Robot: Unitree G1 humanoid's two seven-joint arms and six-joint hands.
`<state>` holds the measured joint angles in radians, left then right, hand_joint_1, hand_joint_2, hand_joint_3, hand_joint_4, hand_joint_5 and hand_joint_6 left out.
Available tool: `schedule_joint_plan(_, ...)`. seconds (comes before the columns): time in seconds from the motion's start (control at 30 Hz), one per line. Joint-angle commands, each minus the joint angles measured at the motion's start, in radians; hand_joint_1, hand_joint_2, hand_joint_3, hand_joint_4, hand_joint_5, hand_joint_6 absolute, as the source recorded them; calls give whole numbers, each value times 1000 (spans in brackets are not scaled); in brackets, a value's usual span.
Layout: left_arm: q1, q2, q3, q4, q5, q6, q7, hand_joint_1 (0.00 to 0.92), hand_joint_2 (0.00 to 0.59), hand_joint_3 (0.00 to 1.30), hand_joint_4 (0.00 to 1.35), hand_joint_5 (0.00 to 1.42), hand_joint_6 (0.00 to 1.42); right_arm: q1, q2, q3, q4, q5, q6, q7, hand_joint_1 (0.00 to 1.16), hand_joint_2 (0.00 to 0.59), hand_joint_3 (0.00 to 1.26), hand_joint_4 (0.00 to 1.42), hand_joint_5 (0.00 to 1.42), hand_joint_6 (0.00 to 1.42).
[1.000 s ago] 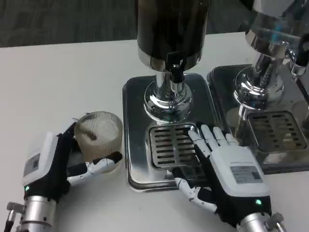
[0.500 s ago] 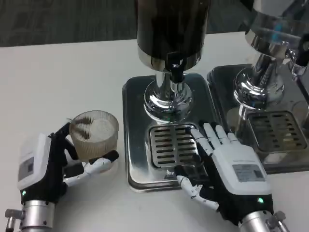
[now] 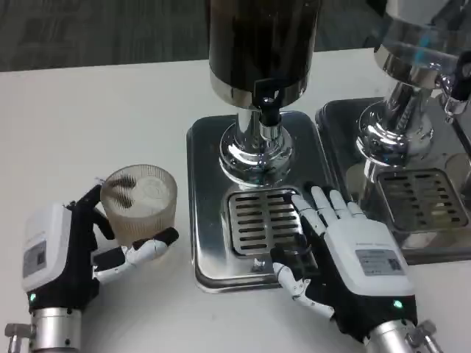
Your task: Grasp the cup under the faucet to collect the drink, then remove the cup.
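Note:
A ribbed translucent cup [image 3: 140, 202] stands upright over the white table, left of the dispenser's steel base [image 3: 213, 243]. My left hand [image 3: 70, 254] holds it, thumb and fingers wrapped around its lower part. The dark drink dispenser [image 3: 261, 44] rises at centre back, its black faucet [image 3: 269, 110] hanging over the slotted drip grille [image 3: 261, 220]. My right hand [image 3: 346, 254] lies flat with fingers spread on the right side of that grille, holding nothing.
A second chrome dispenser [image 3: 412, 81] with its own drip tray [image 3: 423, 198] stands at the right. White table [image 3: 96, 125] stretches to the left and back of the cup.
My left hand has drawn the cup a little further left and slightly up the picture, away from the steel base. My right hand has barely shifted on the grille.

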<state>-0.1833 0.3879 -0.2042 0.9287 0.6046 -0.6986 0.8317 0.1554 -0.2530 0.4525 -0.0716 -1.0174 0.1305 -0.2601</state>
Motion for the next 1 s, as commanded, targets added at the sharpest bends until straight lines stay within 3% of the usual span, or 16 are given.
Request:
schedule_joint_plan(0.03,9,13,3,-30,9,-14,35,633,27,501,698,922,1195,-8,1,-2,6,9,-1,-3,190,448,115,0,0,50)
schedule_joint_plan(0.63,10,18,13,-133,3,-19,8,654,17,506,698,922,1186,-15,-7,2,10,22,-9,4,195,449,106,0,0,50)
schedule_joint_plan(1.0,-104,-22,-40,-69,22,-2,-45,659,17,506,698,913,1186,-5,-6,-10,-9,30,-8,-2,196,450,82,0,0,50)
